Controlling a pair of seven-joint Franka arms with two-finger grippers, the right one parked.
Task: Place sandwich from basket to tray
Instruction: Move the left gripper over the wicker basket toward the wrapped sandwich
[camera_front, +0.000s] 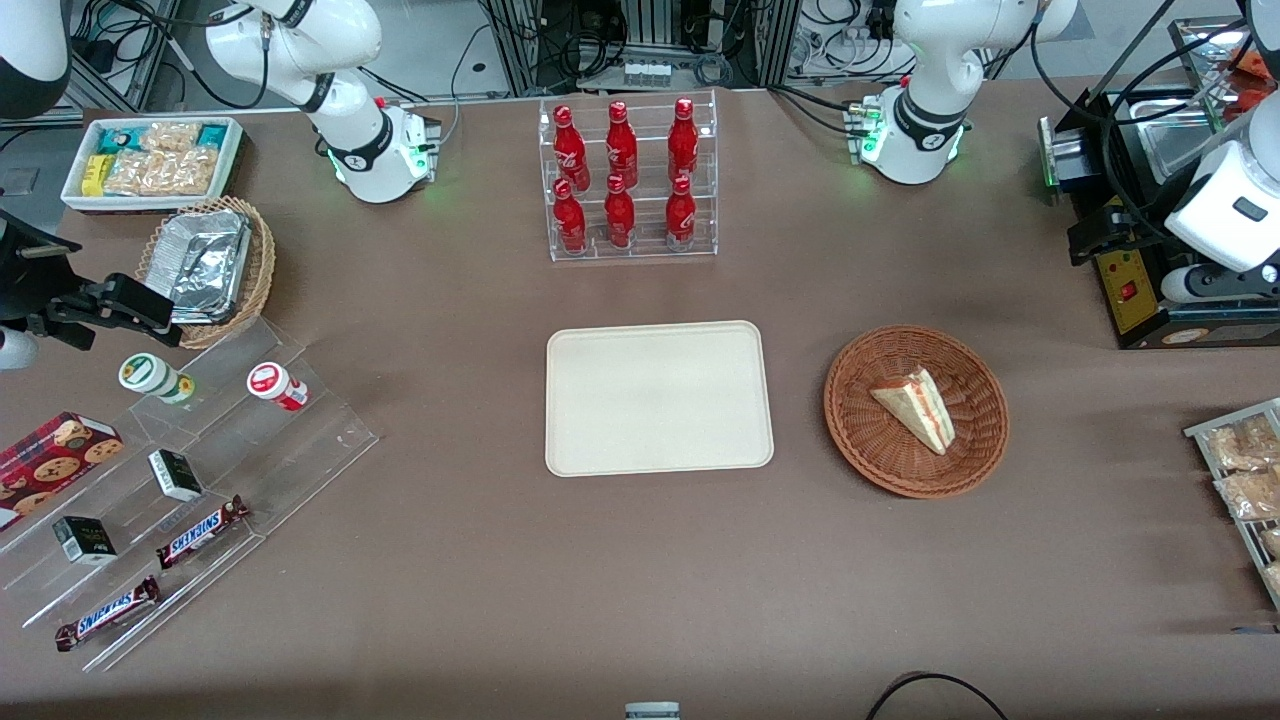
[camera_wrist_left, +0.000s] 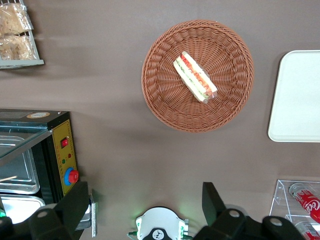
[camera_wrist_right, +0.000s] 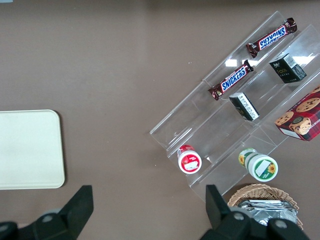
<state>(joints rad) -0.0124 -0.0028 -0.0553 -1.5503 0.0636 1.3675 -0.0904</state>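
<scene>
Beside the tray (camera_front: 659, 398), the basket (camera_front: 862, 408) holds the sandwich (camera_front: 916, 409); gripper (camera_wrist_left: 145, 207) hangs high above the basket, fingers (camera_wrist_left: 76, 204) spread, empty.

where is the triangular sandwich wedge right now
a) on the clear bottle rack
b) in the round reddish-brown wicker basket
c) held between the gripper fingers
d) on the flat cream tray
b: the triangular sandwich wedge lies in the round reddish-brown wicker basket, the flat cream rectangular tray beside it is bare, and the left arm's gripper hangs high above the table with its fingers open and holding nothing.
</scene>
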